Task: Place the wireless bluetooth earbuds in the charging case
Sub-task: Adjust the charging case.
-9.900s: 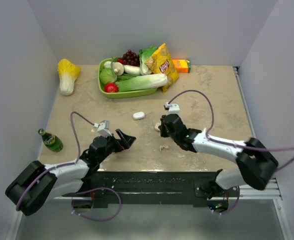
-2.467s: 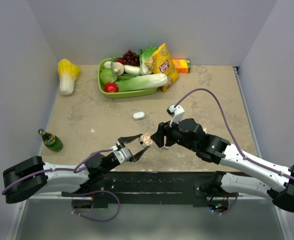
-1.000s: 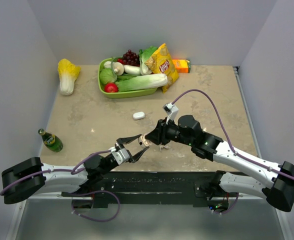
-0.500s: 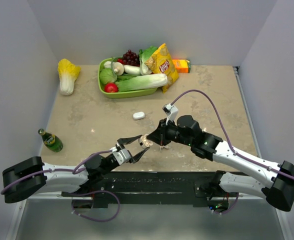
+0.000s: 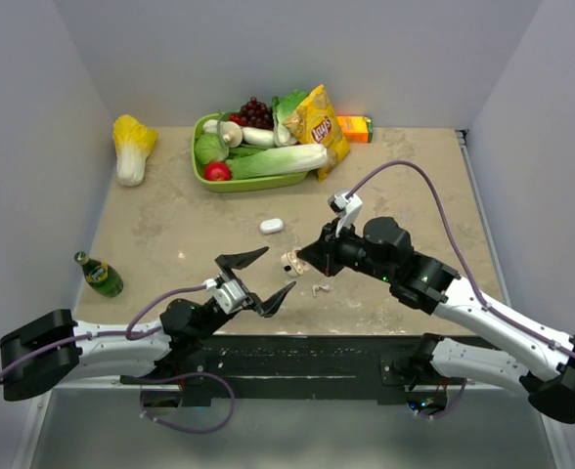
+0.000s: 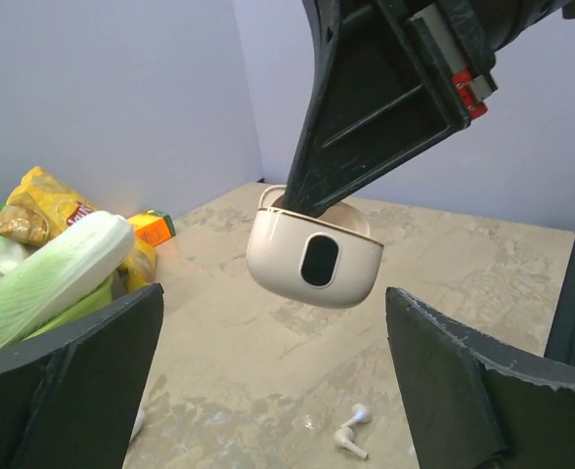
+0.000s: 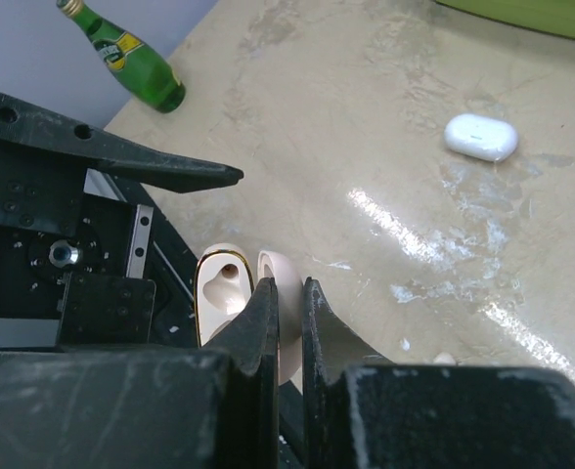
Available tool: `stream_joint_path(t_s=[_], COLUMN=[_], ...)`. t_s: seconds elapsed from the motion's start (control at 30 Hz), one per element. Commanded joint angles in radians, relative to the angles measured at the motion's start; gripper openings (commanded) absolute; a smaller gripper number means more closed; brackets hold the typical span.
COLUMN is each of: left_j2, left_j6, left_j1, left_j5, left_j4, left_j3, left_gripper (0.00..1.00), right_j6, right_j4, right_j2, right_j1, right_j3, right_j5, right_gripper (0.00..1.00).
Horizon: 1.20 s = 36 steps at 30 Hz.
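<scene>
my right jaws are pinched narrow on the rim of the open charging case (image 5: 292,263), holding it off the table (image 5: 170,225) at the centre of the top view, beige inside showing. my left jaws gape wide just lower left of it, touching nothing. the earbuds (image 5: 319,289) lie on the table just lower right of the case

Cream charging case (image 6: 312,264) (dark oval spot); white earbuds (image 6: 347,439); mottled beige table (image 5: 170,215).
</scene>
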<state>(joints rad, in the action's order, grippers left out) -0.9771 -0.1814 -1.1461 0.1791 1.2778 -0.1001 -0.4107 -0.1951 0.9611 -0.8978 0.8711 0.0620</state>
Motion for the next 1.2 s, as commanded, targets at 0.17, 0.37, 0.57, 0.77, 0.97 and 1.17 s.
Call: stream_joint_path(t_s=[0.17,0.37,0.57,0.77,0.97,1.17], left_j2=[0.052,0.104,0.091,0.037,-0.037,-0.067], left_j6=[0.116,0.351,0.468,0.543,0.534,0.511], left_j1=[0.000,0.008,0.066,0.177,0.198,0.198], left_j5=[0.045,-0.140,-0.387,-0.579,-0.678,-0.716], left_j4=[0.014,-0.201,-0.224,-0.209,-0.195,-0.225], left_j3=[-0.053,-0.076,-0.076,-0.127,-0.199,-0.246], left_gripper=[1.00,1.00,1.00,0.96,0.80,0.63], right_j6=[0.170,0.363,0.469,0.493,0.492,0.487], right_j4=[-0.069,-0.118,-0.230,-0.257,-0.270,-0.264], right_j2=[-0.053,-0.117,-0.047,-0.041,-0.045,-0.036], right_j1=[-0.001,-0.026,-0.119,-0.171,-0.190,-0.197], right_j3=[0.078,0.106,0.187,0.186,0.180,0.169], right_j5=[-0.022,-0.015,-0.091,-0.088,-0.103,-0.097], right_gripper=[0.00,0.00,0.00,0.00,0.00,0.00])
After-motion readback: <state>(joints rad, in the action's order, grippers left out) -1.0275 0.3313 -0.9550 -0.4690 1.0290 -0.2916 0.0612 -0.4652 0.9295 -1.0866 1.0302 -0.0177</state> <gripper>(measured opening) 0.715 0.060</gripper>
